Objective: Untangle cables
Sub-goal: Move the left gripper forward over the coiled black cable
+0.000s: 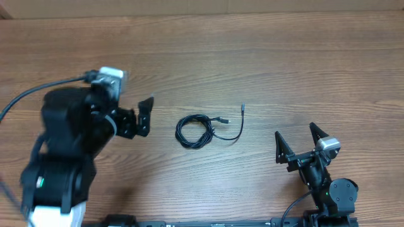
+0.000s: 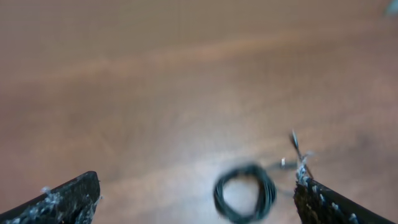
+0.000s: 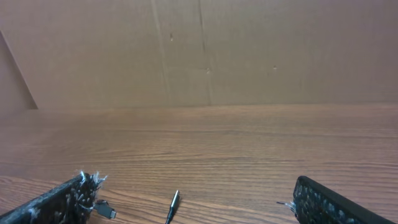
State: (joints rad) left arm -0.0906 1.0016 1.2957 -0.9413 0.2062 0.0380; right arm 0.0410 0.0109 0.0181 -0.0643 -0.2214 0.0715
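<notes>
The cables lie in the middle of the table as a small black coil, and one tail curves right to a thin plug. My left gripper hovers open just left of the coil. The blurred left wrist view shows the coil ahead between the open fingers, closer to the right one. My right gripper stands open to the right of the cables. Its wrist view shows a silver-tipped plug and a second plug end by the left finger.
The wooden table stretches around the cables. A brown cardboard wall stands at its far edge. The bulky left arm covers the table's left side, and the right arm's base sits at the front right.
</notes>
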